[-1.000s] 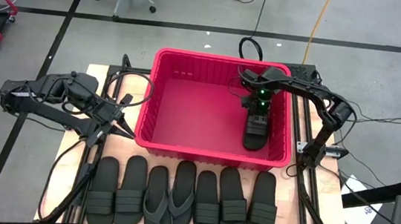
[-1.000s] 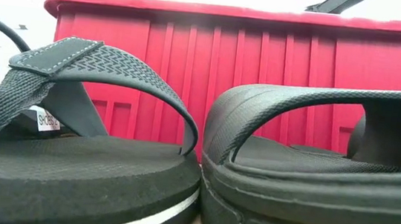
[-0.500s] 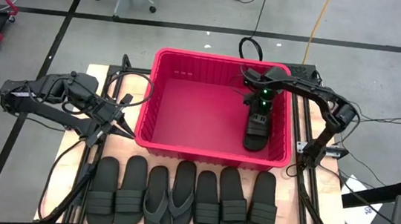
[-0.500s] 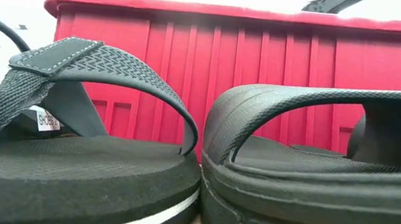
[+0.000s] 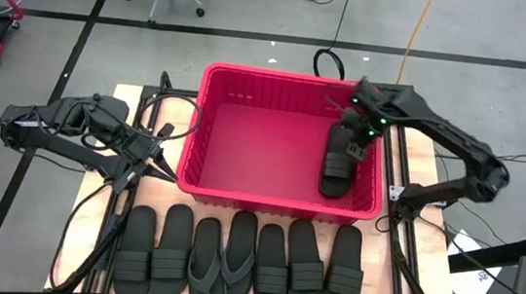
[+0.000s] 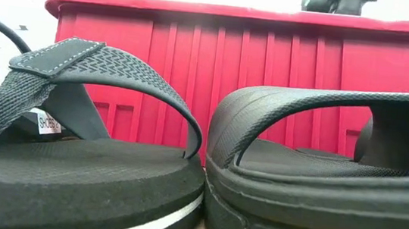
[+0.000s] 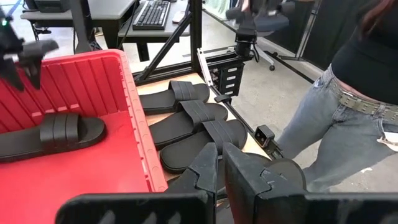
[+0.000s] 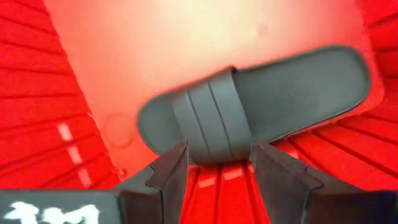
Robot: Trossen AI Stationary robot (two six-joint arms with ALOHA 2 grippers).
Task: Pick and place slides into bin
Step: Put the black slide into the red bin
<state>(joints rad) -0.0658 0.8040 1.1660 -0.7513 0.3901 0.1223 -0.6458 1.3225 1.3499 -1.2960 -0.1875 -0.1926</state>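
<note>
The red bin (image 5: pixel 207 136) stands in the middle of the table. One black slide (image 5: pixel 338 170) with a wide ribbed strap lies sole down on the bin's floor by its right wall; it also shows in the right wrist view (image 8: pixel 249 102) and the left wrist view (image 7: pixel 53 134). My right gripper (image 5: pixel 354 137) hangs open above that slide's far half, and its fingers (image 8: pixel 171 171) touch nothing. Several more slides (image 5: pixel 242 257) lie in a row along the table's near edge, two of them with thong straps. My left gripper (image 5: pixel 165 168) waits shut and empty left of the bin.
In the low view a thong slide (image 6: pixel 71 154) and a strap slide (image 6: pixel 319 180) lie right in front of the bin's near wall (image 6: pixel 246 81). A person in jeans (image 7: pixel 329 124) stands beyond the table's near edge. Cables run behind the bin.
My right gripper has gone up and a little toward the table's right edge, off the slide in the bin. The slide stays lying on the bin's floor by the right wall.
</note>
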